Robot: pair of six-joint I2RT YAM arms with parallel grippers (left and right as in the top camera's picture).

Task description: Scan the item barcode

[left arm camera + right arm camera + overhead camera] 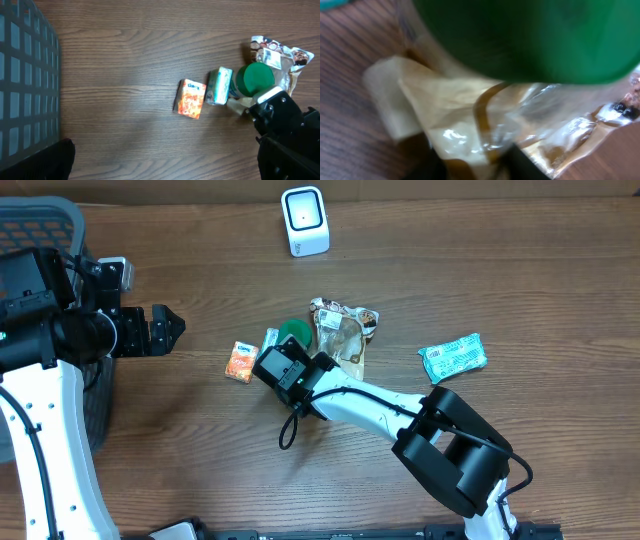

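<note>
Early in task, by the look of it: nothing scanned, nothing lifted. Pick-up stage only.

On wooden table, small heap of groceries around a green lid. Just right of lid: crinkled snack bag. Just left of lid: small green-and-white pack, then orange box. Well right of lid: teal packet. Well beyond lid, near far table edge: white scanner, standing alone.

R gripper: down at near side of lid, touching heap. In wrist view, narrow: dark fingers close together w/ clear-and-tan wrapper pinched between, right under lid. Blurred, so cannot tell whether wrapper belongs to bag or to lidded item. No barcode made out.

L gripper: wide open, empty, hovering well left of lid, beside basket.

Left to do, judging from layout: secure grip, lift item clear of heap, carry across to scanner, turn barcode toward scanner face. Possible snags: thin film slipping, or neighbours dragged along.
</note>
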